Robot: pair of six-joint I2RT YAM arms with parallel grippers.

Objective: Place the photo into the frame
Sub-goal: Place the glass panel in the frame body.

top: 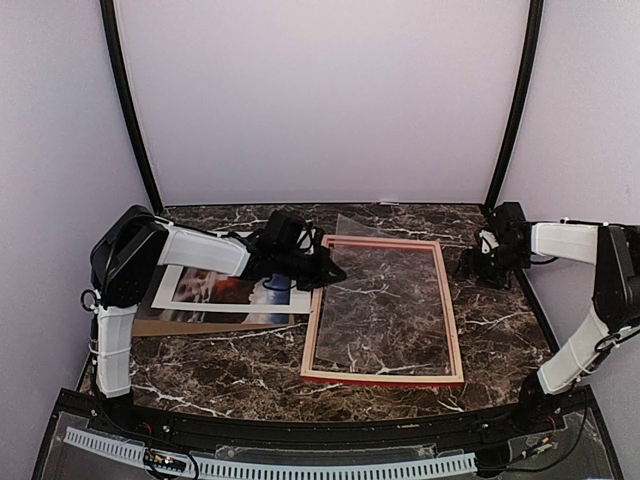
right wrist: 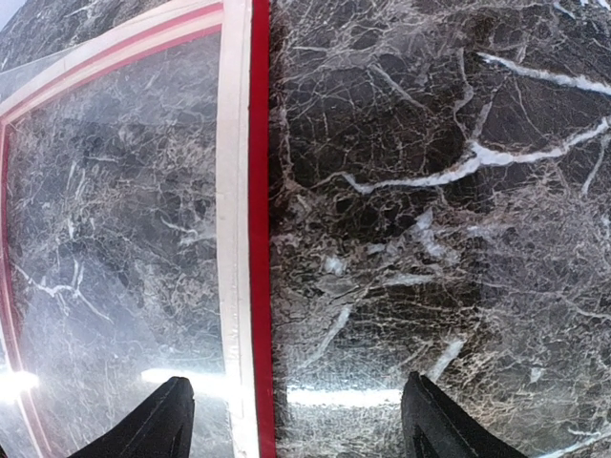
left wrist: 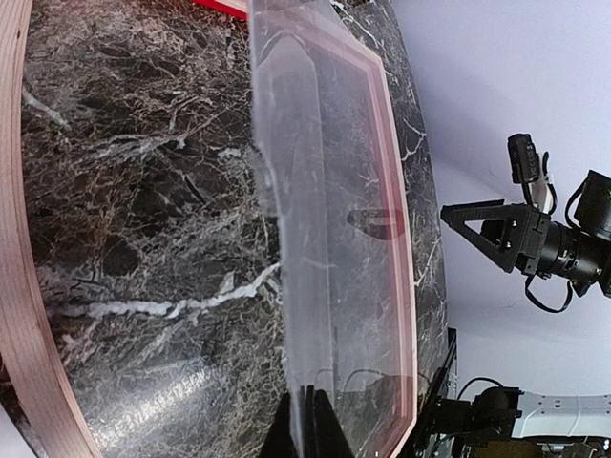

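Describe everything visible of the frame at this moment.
The frame is a thin-railed rectangle lying flat on the marble table, pale wood side up, with red showing along its outer edge. Marble shows through its opening. A clear pane stands tilted over it, pinched by the shut left gripper.

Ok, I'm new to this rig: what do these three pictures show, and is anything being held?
Two robot arms are bolted at a marble table's near edge. The wide picture looks down from above and behind them; the other two come from wrist cameras. The frame lies flat. The left claw is shut on a clear pane, tilted up over it. The right claw hangs open and empty beside the frame's right rail. The photo lies at left, under the left arm.
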